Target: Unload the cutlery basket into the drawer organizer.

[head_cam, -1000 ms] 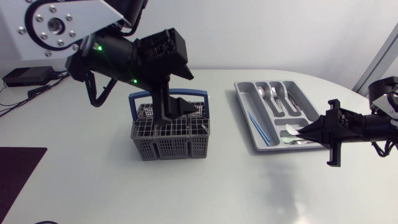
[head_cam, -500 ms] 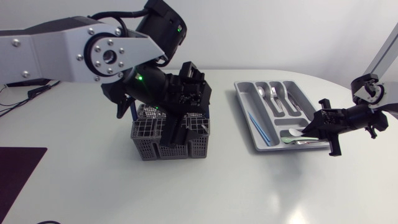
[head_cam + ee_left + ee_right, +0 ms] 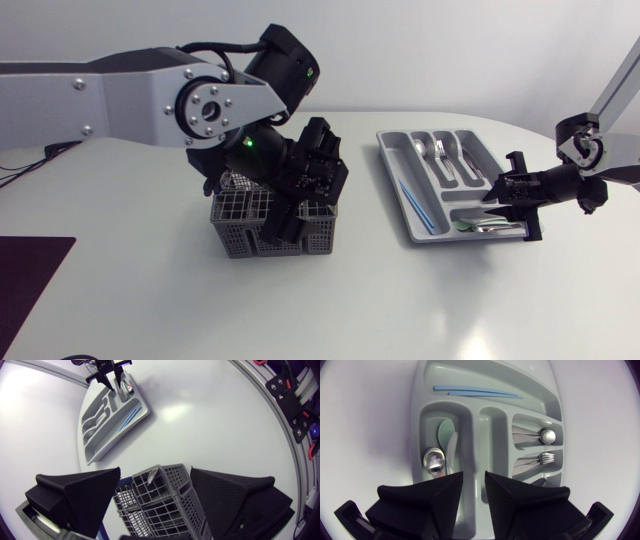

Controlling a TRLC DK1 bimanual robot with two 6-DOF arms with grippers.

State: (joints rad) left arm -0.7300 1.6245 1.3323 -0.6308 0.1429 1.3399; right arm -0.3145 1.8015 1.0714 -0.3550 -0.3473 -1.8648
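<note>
Cutlery basket: it stands left of centre on the tabletop, well apart from the drawer organizer on the right. One silver handle pokes up from one of its cells.
Left gripper: it hangs straight over the basket. The jaws are spread wide, one finger on each side of the basket's top, and they grasp nothing.
Step in hand: I judge it to be picking the next piece from the basket.
Doing it well: I would centre on the silver handle and narrow the jaws so the broad fingers clear the grid walls. Then I would pinch the handle high up and lift straight.
Right gripper: it is over the organizer's near compartment, beside the silver spoon and green spoon. The jaws are released with only a slim gap and hold nothing.
</note>
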